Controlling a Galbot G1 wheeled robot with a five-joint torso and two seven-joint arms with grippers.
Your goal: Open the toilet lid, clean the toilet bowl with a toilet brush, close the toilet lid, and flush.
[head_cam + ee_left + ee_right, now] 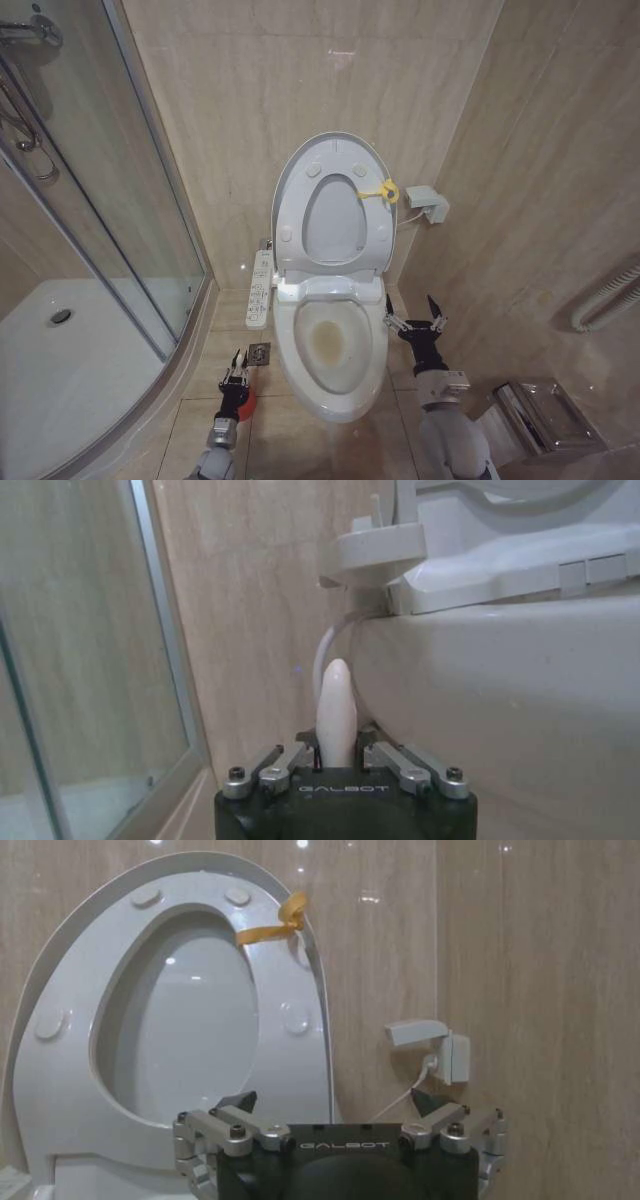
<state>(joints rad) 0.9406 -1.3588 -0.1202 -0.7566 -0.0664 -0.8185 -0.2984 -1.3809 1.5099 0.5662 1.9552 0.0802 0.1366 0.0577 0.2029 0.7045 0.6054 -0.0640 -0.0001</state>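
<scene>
The large glossy white oval plastic toilet lid [332, 170] stands raised against the beige tiled wall [250, 80], with the ring-shaped white seat [300, 215] lifted flat against it and a small yellow tag [380, 190] tied at its rim. Below it the white glossy ceramic toilet bowl [300, 385] lies open, a brownish stain on its inner surface, and a long white button panel [260, 290] runs along its side. The left gripper [236, 372] sits low over the floor beside the bowl, its jaws drawn narrow around the thin white stick handle of the toilet brush [336, 712], which rises upright from between them; the small round red cup-shaped holder [245, 402] sits directly under the jaws. The bowl's outer wall is just beside these jaws. The right gripper [416, 322] hovers on the other side of the bowl, near its rim, jaws spread wide and holding nothing. Ahead of and above these open jaws stand the raised lid and a white wall socket box [440, 1050] with a cable.
</scene>
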